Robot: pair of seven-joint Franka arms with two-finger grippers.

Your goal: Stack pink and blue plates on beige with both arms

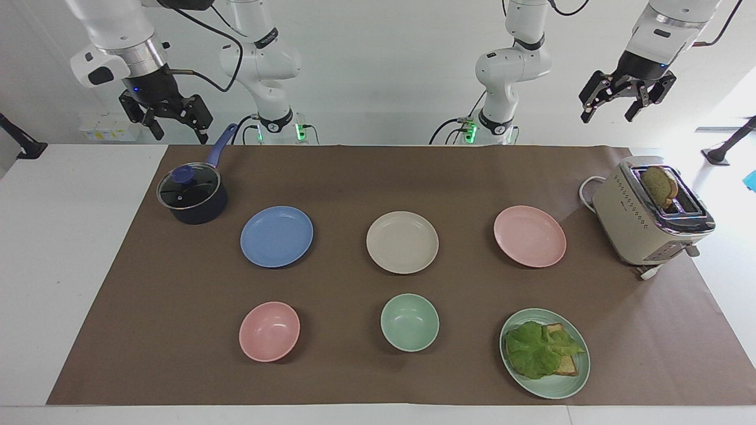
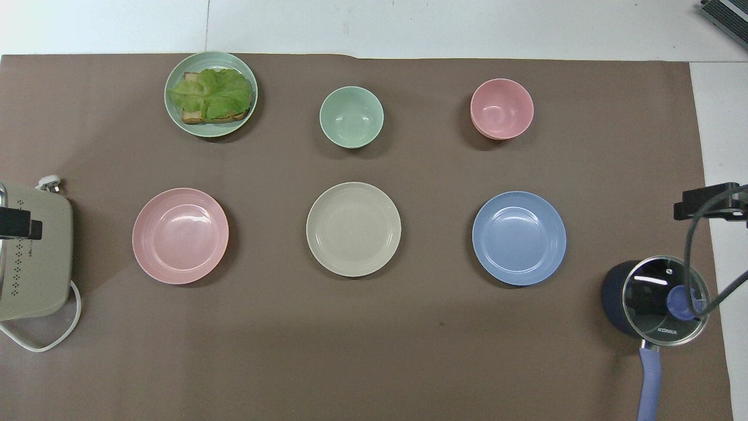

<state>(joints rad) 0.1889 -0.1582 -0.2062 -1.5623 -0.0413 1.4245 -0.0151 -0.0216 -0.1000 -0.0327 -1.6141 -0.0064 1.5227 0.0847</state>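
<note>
Three equal plates lie in a row across the brown mat. The beige plate (image 1: 402,242) (image 2: 353,228) is in the middle. Beside it toward the left arm's end lies the pink plate (image 1: 530,236) (image 2: 180,235), and toward the right arm's end the blue plate (image 1: 276,236) (image 2: 519,238). All three are bare and apart from each other. My left gripper (image 1: 614,111) hangs open and empty high over the toaster. High over the saucepan, my right gripper (image 1: 177,131) is also open and empty.
A dark saucepan (image 1: 192,193) with a glass lid stands at the right arm's end, a beige toaster (image 1: 652,215) holding bread at the left arm's end. Farther from the robots sit a pink bowl (image 1: 269,331), a green bowl (image 1: 409,322) and a green plate (image 1: 577,378) with lettuce and bread.
</note>
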